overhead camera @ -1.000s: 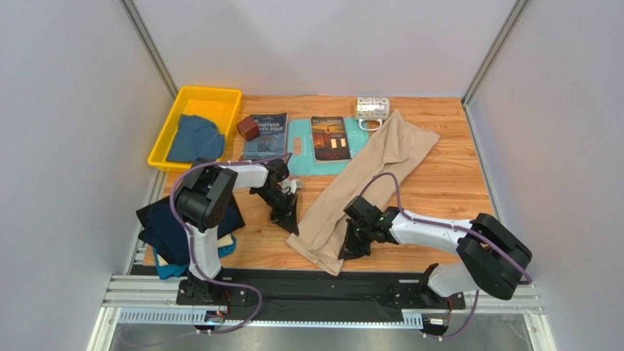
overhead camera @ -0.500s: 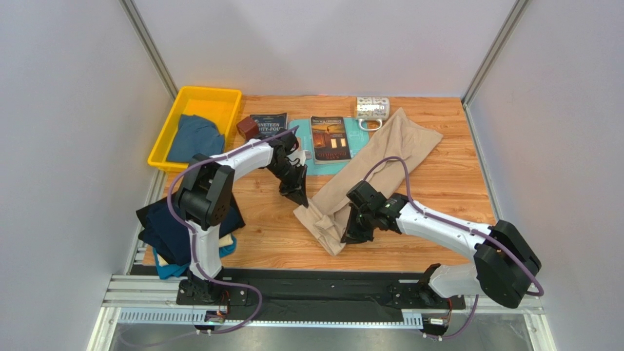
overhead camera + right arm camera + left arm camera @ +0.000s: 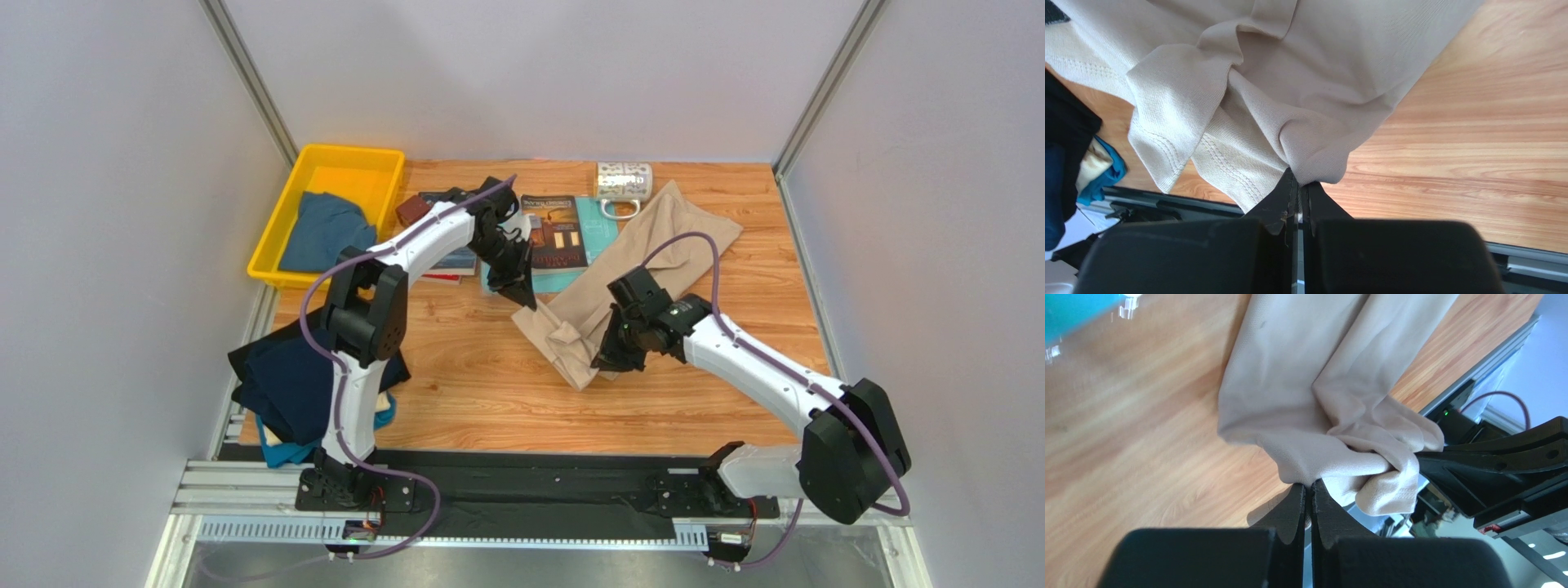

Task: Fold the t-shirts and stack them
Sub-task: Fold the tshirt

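The beige shirt (image 3: pixel 638 251) lies as a long rumpled strip, slanting from the far right of the table (image 3: pixel 491 392) toward its middle. Its near end is bunched and pinched in my left claw (image 3: pixel 523 297) and my right claw (image 3: pixel 604 363). A dusty blue shirt (image 3: pixel 325 230) sits crumpled in the yellow bin (image 3: pixel 350 153). A dark navy shirt (image 3: pixel 288 374) is heaped over a teal one (image 3: pixel 285 453) at the near left edge.

White arms (image 3: pixel 751 357), black joints, purple cables (image 3: pixel 687 237)

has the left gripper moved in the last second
Yes. The left gripper, shut on the beige t-shirt, has travelled up the table away from the arm bases and is now close beside the orange-windowed book.
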